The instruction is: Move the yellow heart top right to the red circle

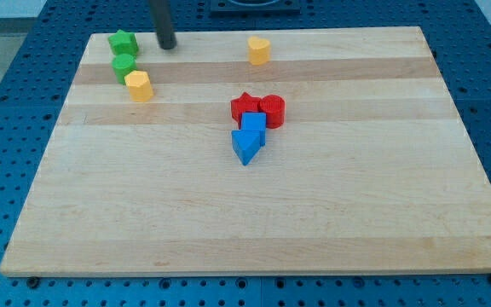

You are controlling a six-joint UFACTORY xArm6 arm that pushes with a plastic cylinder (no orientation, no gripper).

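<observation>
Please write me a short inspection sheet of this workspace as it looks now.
Surface: pale wooden board on a blue perforated table.
Job's things: yellow heart block near the view's top; red circle block mid-board, touching a red star block.
Clutter: blue cube, blue triangle, green star, green round block, yellow hexagon block.
Grippers: none; my tip right of the green star.
Cables: nothing seen.
Surroundings: dark fixture at the view's top.

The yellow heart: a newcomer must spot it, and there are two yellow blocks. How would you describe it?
Start at the wooden board's top edge, near its middle. The yellow heart stands there alone, above the red circle. The other yellow block sits at the view's left, touching a green block.
</observation>
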